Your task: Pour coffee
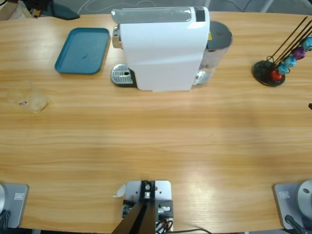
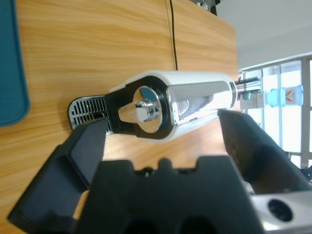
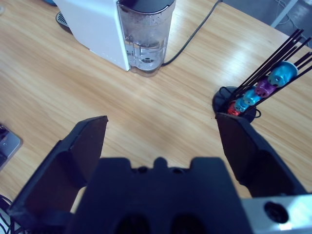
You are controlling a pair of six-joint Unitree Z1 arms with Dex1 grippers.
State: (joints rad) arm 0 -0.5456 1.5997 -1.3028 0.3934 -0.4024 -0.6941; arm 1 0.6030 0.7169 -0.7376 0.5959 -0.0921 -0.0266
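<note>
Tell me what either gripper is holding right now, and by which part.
Nothing: the left gripper and right gripper both have open, empty jaws.

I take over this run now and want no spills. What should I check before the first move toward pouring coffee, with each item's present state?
1. Left gripper open, holding nothing: ok.
2. Right gripper open, holding nothing: ok.
3. White coffee machine upright on the wooden table: ok.
4. Metal drip tray free of any cup: ok.
5. Small clear glass cup stands apart near the table's left edge; coffee inside: cannot tell.
6. Teal plastic tray bare: ok.
</note>
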